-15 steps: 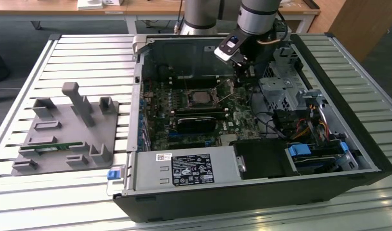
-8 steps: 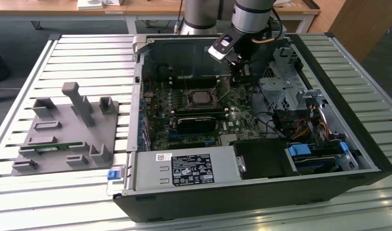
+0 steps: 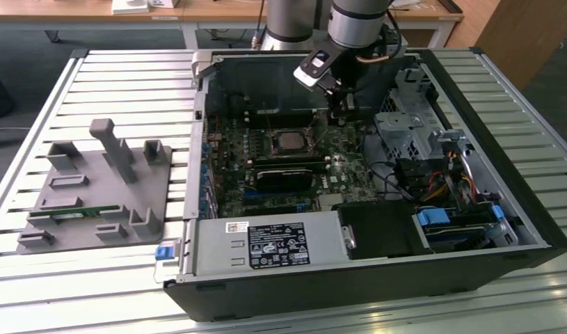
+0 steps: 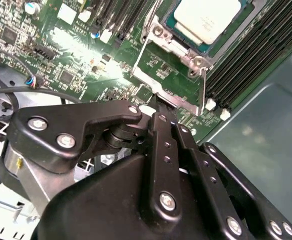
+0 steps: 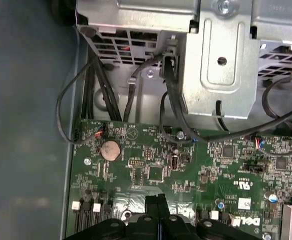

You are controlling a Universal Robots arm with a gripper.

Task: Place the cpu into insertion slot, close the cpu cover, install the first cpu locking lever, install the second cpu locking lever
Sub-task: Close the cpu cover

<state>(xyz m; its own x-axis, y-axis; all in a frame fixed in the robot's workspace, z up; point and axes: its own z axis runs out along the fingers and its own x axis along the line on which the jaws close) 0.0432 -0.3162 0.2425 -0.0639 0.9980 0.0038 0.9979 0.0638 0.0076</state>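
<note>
The chip (image 4: pixel 208 20) is seated; my claw (image 4: pixel 157 102), pinched shut on nothing, meets the raised cover (image 4: pixel 140 57), which wants a gentle push down.

A large label (image 3: pixel 277 245), part white and part black, is carried on the grey power-supply box (image 3: pixel 218 254) at the near side of the computer case (image 3: pixel 357 292). Dense print and a row of small symbols are seen on it, all too small to be read. A small white sticker (image 3: pixel 238 227) with a dark code is stuck at its far corner, toward the exterior view's left. In the first wrist view, white lettering (image 5: pixel 247 184) and a maker's logo (image 5: pixel 249 220) are printed on the green motherboard (image 5: pixel 135 197), with a white tag (image 5: pixel 244 203) between them. The pale top of the cpu (image 4: pixel 206 17) carries faint print.
</note>
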